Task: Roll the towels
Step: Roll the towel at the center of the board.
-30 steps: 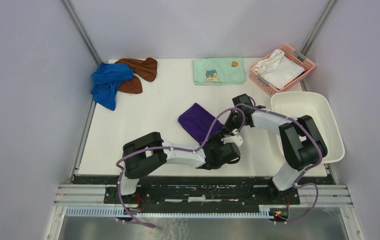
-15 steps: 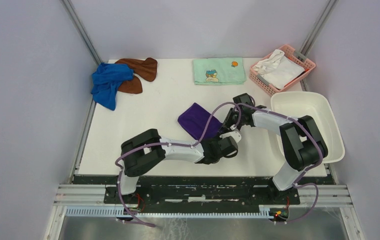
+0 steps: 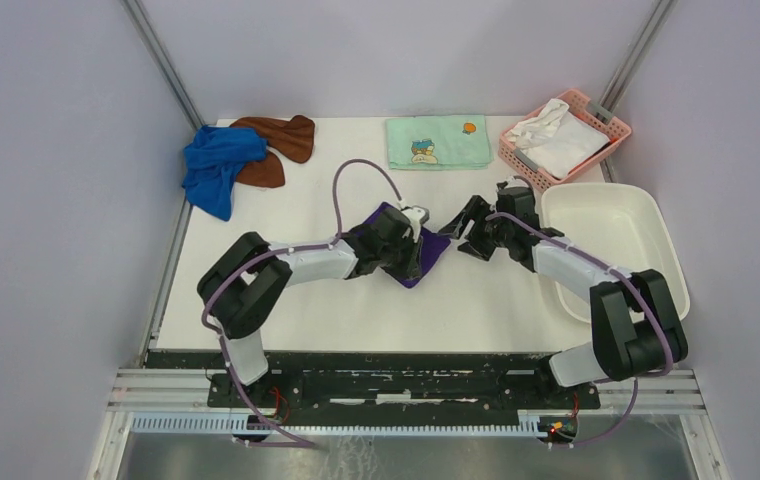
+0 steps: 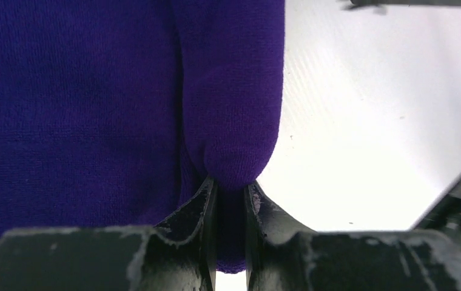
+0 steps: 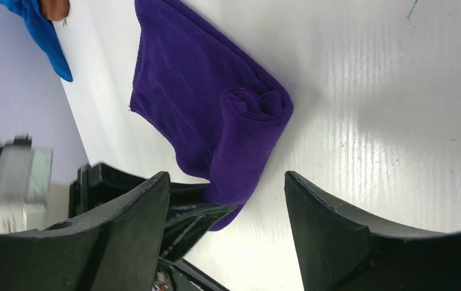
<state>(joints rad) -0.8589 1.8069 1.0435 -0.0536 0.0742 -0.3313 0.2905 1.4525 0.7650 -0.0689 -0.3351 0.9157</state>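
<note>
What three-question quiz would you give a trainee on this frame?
1. How does the left gripper meet the purple towel? A: hovers above it. B: shut on the end of its rolled part. C: open beside it.
2. True or false: the right gripper is shut on the purple towel.
3. What holds the white cloth?

Key: 1 B. 2 False: it is open and apart from the towel. 3 The pink basket.
</note>
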